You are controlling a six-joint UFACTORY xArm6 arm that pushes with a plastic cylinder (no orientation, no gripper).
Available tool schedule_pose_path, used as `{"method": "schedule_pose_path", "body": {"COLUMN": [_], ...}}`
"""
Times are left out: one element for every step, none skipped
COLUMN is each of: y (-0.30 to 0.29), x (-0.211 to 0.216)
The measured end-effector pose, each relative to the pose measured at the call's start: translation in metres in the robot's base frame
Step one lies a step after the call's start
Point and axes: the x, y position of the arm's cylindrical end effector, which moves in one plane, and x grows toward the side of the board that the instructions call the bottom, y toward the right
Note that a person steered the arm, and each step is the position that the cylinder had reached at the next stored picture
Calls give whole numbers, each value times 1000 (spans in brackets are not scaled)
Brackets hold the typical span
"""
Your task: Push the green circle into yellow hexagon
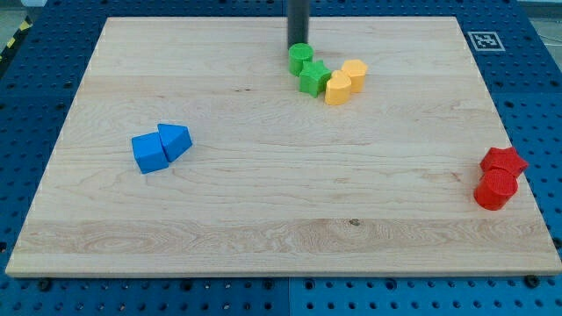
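Pale wooden board point(281, 219) on a blue pegboard bench point(26, 79), with a black-and-white marker tag point(484, 40) at its 1 o'clock corner. My tip point(299, 46) comes down at 12 o'clock, ending just above the green circle point(300, 57) at the view's top; whether they touch I cannot tell. I have no pincer, only a straight dark rod that holds nothing. A green star-like block point(313, 78) sits against the circle at its 5 o'clock. Beside that block, at its 3 o'clock, is a yellow block point(338, 88), and at 1 o'clock from this one, touching it, a second yellow block point(354, 73) whose shape is unclear. Which is the hexagon I cannot tell. Two blue blocks point(161, 147) lie together at 9 o'clock on the board. A red star point(503, 161) and a red cylinder point(494, 189) sit touching at 4 o'clock.
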Motion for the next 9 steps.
{"method": "schedule_pose_path", "body": {"y": [-5,-40,-65,-70,-76,-94,-70,-42,-21], "x": [0,0,0,5,15,20,21,21,21]}}
